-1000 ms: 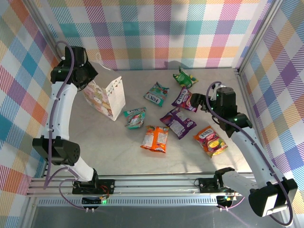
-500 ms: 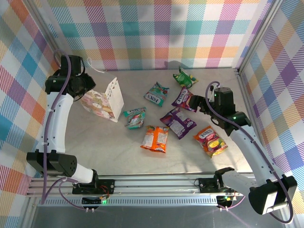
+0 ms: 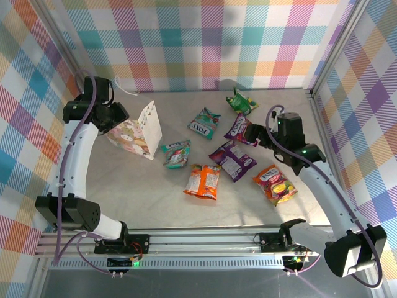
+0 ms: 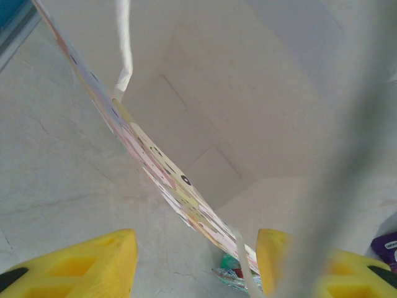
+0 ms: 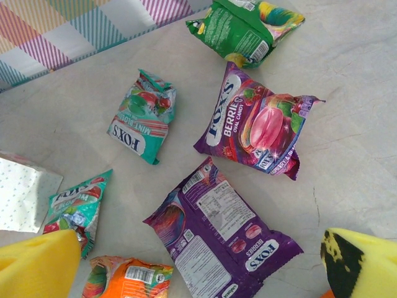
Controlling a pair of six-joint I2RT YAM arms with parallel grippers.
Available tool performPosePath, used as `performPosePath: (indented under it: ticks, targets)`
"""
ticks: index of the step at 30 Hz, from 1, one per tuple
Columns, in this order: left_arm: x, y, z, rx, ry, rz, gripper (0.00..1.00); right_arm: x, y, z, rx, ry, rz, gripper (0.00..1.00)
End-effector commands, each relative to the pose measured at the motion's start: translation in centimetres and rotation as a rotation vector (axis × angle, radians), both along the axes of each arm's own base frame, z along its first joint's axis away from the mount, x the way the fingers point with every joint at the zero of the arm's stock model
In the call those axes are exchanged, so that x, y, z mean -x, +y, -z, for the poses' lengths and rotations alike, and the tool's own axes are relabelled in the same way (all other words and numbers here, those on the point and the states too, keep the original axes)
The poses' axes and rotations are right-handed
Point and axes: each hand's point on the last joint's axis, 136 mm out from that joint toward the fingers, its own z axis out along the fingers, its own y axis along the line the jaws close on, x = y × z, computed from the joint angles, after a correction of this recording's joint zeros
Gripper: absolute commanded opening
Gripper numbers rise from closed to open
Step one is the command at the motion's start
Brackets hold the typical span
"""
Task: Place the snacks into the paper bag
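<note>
Left gripper [image 4: 195, 254], half open above the bag [image 3: 139, 130] wall, may topple it on descent; right gripper [image 5: 200, 245], spread, hovers above snacks [image 5: 257, 124].

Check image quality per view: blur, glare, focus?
Left wrist: paper bag soft, a grey blurred streak crosses the right side. Right wrist: sharp, print on the face-up purple FOX'S packet readable. Top external: even light, soft shadows, no glare.
</note>
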Motion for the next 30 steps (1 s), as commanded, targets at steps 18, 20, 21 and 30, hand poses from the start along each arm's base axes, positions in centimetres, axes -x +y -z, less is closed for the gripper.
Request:
performPosePath:
  ticks: [18,20,21,30]
  targets:
    - [-1.4,-1.2,1.1,-0.019,0.025,-0.149,0.48,-1.2,0.3,0.2,0.049,-0.059,-0.026,0.99]
    - [-1.4,-1.2,1.2,-0.010,0.023,-0.160,0.46,-1.1,0.2,0.2,0.053,-0.060,-0.029,0.99]
    - [-1.5,-1.3,1.3,-0.004,0.022,-0.162,0.46,-1.1,0.2,0.2,0.055,-0.060,-0.030,0.99]
    - [-0.8,-1.4,1.5,-0.017,0.061,-0.132,0.23,-1.1,0.3,0.1,0.038,-0.060,-0.028,0.99]
